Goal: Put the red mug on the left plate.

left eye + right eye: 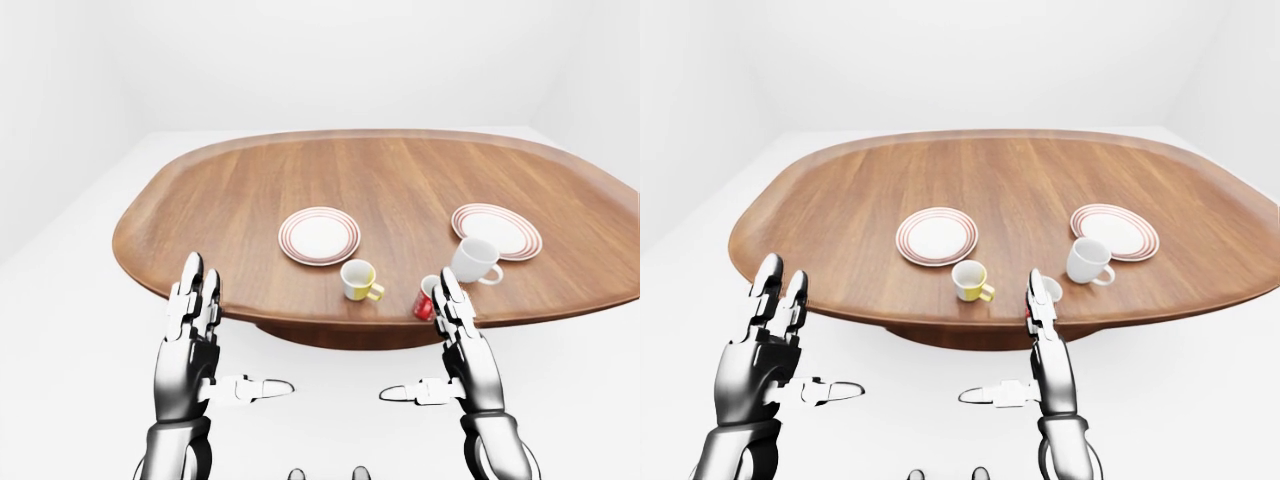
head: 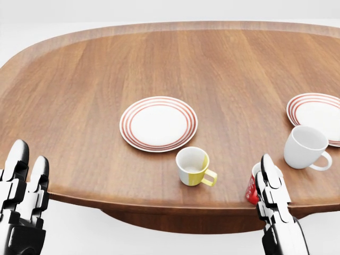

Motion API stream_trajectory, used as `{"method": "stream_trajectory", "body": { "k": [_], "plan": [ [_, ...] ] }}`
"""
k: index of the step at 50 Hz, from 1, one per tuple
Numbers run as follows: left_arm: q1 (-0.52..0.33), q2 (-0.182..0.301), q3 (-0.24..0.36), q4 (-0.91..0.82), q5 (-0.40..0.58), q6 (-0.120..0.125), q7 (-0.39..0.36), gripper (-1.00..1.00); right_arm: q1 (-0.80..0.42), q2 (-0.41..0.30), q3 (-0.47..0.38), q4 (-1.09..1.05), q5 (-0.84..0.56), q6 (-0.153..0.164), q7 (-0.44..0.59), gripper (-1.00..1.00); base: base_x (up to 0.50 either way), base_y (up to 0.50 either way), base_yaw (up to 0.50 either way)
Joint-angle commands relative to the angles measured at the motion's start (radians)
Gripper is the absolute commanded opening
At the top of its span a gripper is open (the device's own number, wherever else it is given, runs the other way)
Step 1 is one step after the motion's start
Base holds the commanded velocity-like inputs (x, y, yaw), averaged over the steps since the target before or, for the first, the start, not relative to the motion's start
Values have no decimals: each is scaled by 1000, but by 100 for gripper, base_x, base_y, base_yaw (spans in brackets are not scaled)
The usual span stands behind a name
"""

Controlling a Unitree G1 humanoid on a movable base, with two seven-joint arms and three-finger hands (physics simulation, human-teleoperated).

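The oval brown wooden bench [image 2: 159,58] carries two white plates with red rings and three mugs. The red mug with a white pattern [image 2: 251,190] stands at the bench's near edge, and in the head view the right hand [image 2: 272,197] covers most of it, leaving only a red sliver. The left-eye view shows a little more of the mug beside the fingers [image 1: 450,300]; whether they touch it cannot be told.

The left plate [image 2: 158,123] lies nearer the bench's middle, bare, well apart from the red mug. The yellow-and-white mug [image 2: 193,166] sits between them, just below the plate's rim, handle to the right. The plain white mug [image 2: 304,147] stands beside the right plate [image 2: 317,115], which the head view cuts off at its right edge; the eye views show it whole.

Both hands are spread, holding nothing. The eye views show the thumbs pointing inward below the bench edge, the left hand [image 1: 193,315] by the bench's left end.
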Motion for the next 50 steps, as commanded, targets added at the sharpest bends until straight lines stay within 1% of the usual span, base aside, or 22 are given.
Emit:
{"method": "stream_trajectory", "body": {
  "k": [1,11,20,30,31,40,50],
  "plan": [
    [1,1,-2,1,0,0,1,100,-1,0,0,2,-3,0,-1,100,10,50,0],
    [3,1,-1,1,-1,0,-1,100,-8,3,-5,18,-2,0,-7,100,12,48,0],
    [3,1,-1,0,-1,0,-1,100,-16,20,-34,18,44,0,-18,100,5,2,0],
    [3,1,-1,-1,-2,0,-1,100,-23,15,-30,8,54,0,8,100,0,0,0],
    [1,1,0,-1,-2,0,-1,100,-23,10,-21,7,52,0,22,100,50,0,0],
    [-1,1,0,1,-2,0,-1,100,-27,10,-20,5,35,0,20,100,50,1,0],
    [-4,0,1,6,-1,0,-2,100,-23,8,-17,4,37,0,25,100,50,16,0]
  ]
}}
